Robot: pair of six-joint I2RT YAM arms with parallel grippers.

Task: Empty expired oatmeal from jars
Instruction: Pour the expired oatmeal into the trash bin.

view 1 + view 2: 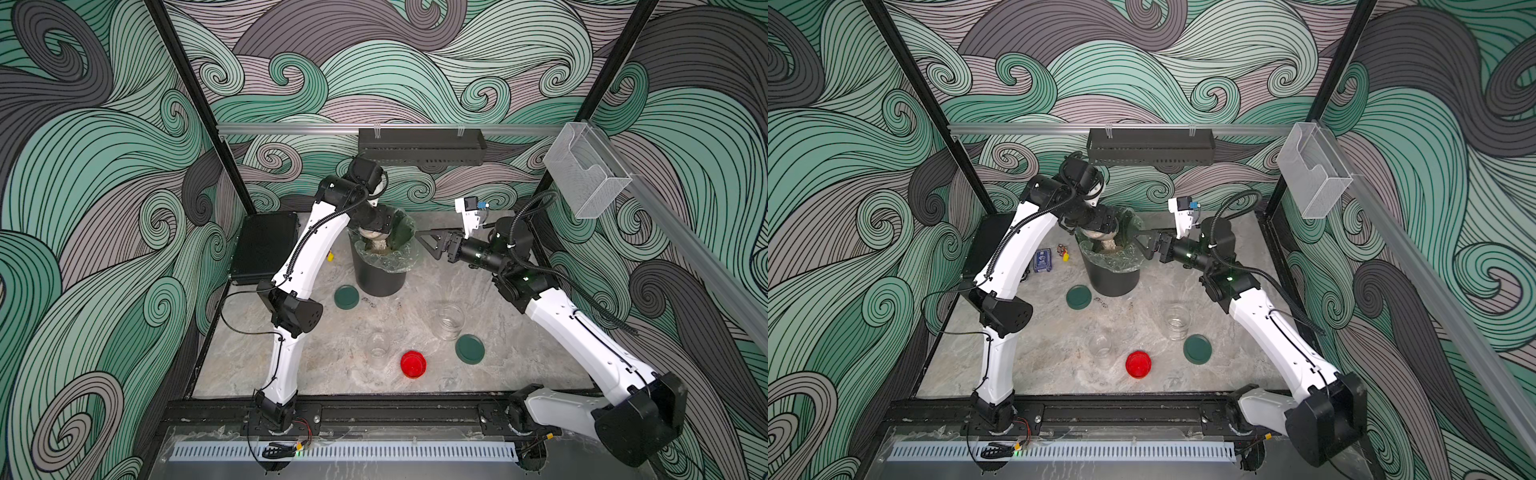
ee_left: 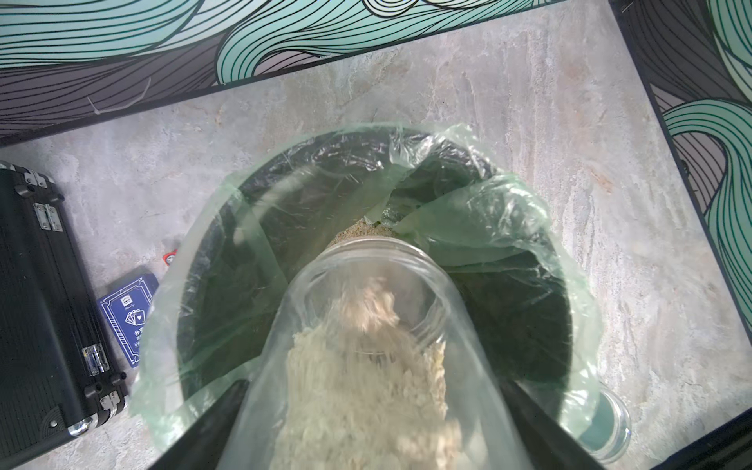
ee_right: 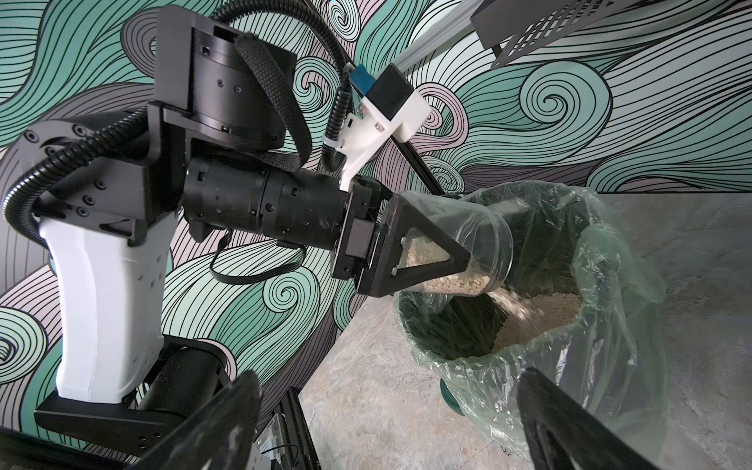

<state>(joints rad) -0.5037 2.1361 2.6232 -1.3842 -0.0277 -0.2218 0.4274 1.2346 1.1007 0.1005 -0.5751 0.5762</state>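
Over the black bin (image 1: 380, 282) in a top view: tipped jar (image 1: 376, 243) clamped by left gripper (image 1: 374, 230), right gripper (image 1: 426, 244) spread wide beside the rim. Left wrist — oatmeal (image 2: 366, 386) sliding toward the jar's mouth. Right wrist — spilling into the liner (image 3: 610, 285).

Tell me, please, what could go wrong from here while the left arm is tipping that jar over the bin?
1. The left pincer holds the jar tilted low over the bin; oatmeal already heaps high on one side, so more could spill onto the table.
2. The liner sags inward and might catch flakes or slip.
3. The open right pincer hangs close to the liner and may snag it.
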